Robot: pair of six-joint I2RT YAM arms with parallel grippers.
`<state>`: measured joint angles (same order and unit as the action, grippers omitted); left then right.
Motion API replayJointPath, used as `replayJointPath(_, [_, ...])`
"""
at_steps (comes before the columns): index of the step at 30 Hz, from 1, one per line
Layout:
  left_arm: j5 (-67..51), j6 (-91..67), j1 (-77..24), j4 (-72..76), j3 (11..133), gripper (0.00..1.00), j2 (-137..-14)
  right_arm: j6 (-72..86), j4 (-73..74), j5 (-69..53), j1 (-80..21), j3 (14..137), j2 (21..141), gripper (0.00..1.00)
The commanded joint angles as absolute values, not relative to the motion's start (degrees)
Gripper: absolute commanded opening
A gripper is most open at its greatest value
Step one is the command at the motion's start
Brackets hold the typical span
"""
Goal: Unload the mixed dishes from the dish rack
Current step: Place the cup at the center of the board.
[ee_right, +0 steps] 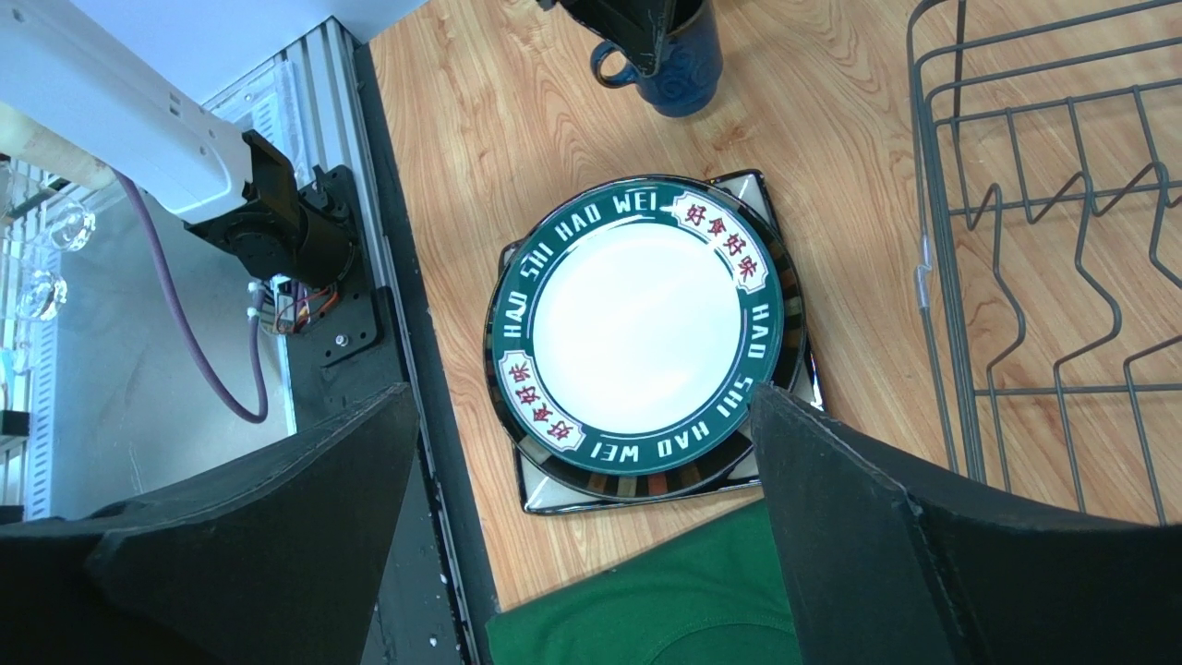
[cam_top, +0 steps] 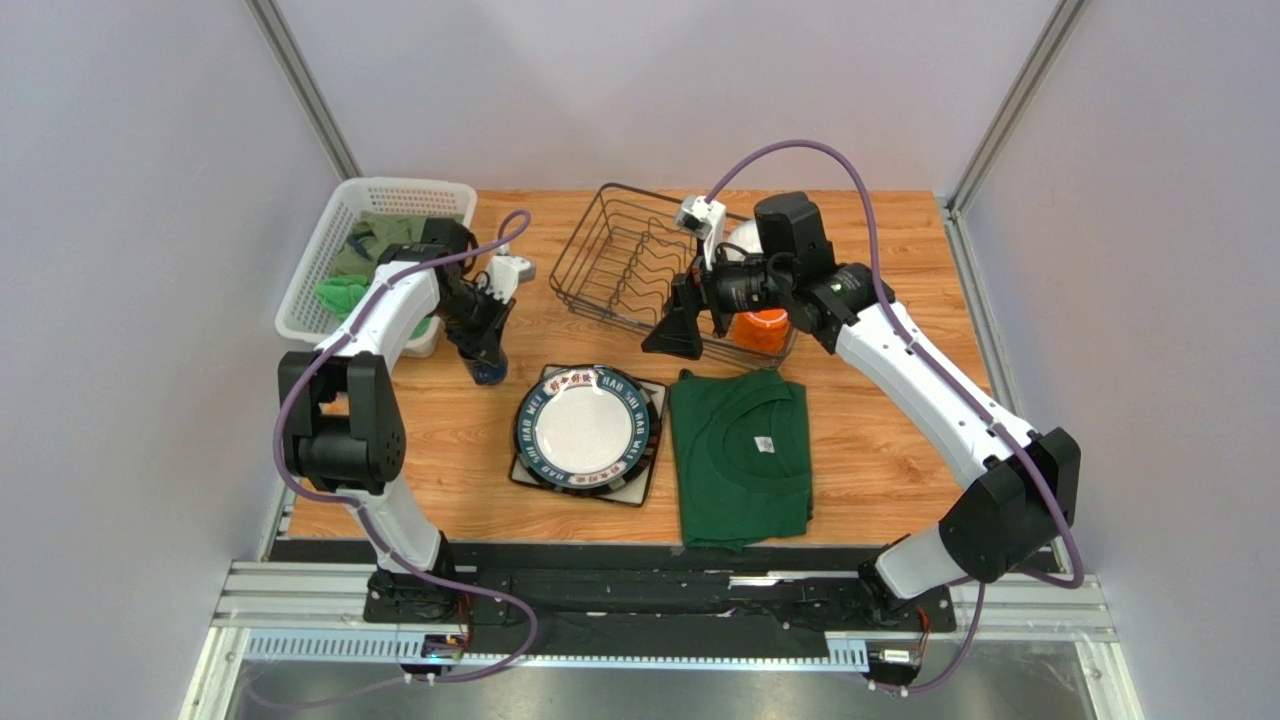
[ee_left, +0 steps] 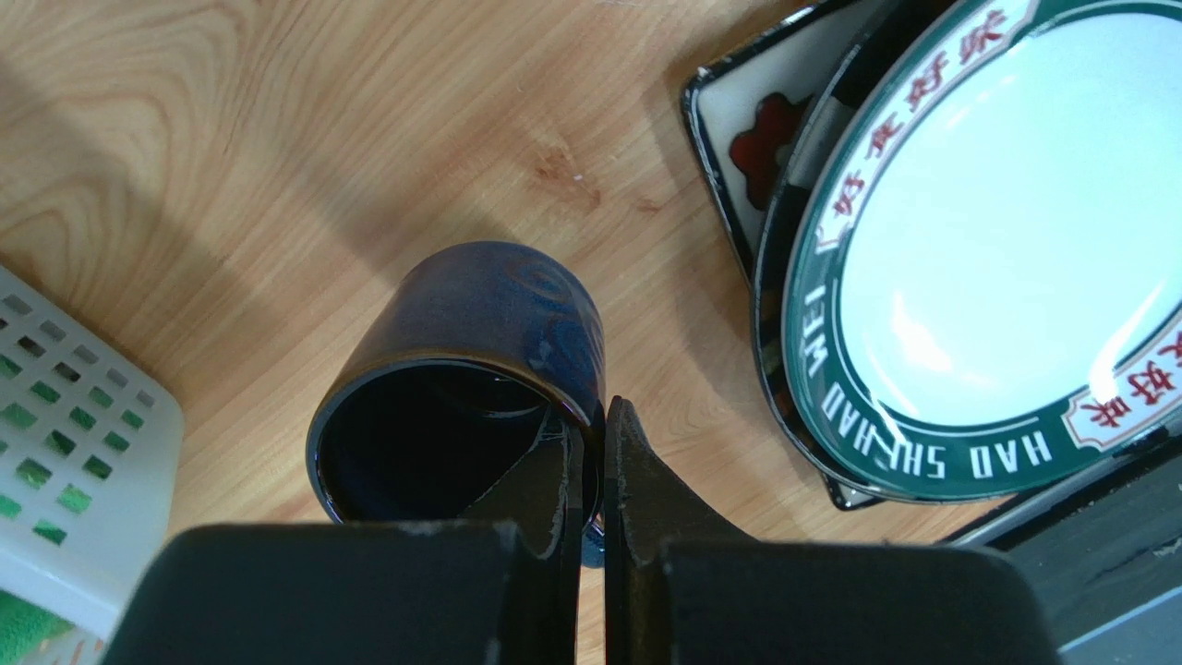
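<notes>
left hand (ee_left: 594, 419) pinches dark blue mug (ee_left: 489, 312), rim part-hidden.

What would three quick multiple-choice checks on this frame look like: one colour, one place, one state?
1. What colour is the folded shirt?
A. Red
B. Green
C. Grey

2. Where is the dark blue mug?
A. On the shirt
B. Between the white basket and the plate stack
C. On top of the plate stack

3. How do the right gripper's jaws stand?
A. Open, holding nothing
B. Shut on the mug
C. Shut on the shirt

Answers:
1 B: the shirt reads dark green in the top and right wrist views.
2 B: the top view shows the mug there, with the left gripper shut on its rim.
3 A: the right wrist view shows the jaws wide apart, with only the plates below them.
</notes>
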<state>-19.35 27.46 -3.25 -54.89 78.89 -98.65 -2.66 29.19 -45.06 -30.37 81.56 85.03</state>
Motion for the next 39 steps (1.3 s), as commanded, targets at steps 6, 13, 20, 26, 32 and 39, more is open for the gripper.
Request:
replayJointPath(6, [-18.2,27.6,-3.3,-51.3,85.1,0.00,-102.7,-4.5,29.1,-44.2,-30.8,81.6,83.5,0.94])
replayJointPath(13, [-17.4,27.1,-4.5,-51.0,84.9,0.00,-104.4,-7.3,30.8,-41.2,-30.8,81.9,84.5,0.94])
replayJointPath(20, [-16.4,26.5,-5.7,-49.6,84.1,0.05,-104.9,-9.8,30.5,-31.7,-30.2,81.3,83.7,0.95])
replayJointPath(26, [-15.5,26.2,-6.2,-49.1,83.8,0.12,-105.0,-9.5,30.6,-25.2,-28.3,80.9,83.8,0.95])
replayJointPath(32, [-14.4,26.2,-6.4,-48.9,83.5,0.18,-105.0,-8.4,30.6,-19.3,-26.5,80.7,84.9,0.97])
replayJointPath(39, [-13.4,26.5,-6.4,-48.6,82.7,0.28,-104.5,-9.6,31.1,-11.5,-25.7,81.0,86.2,0.99])
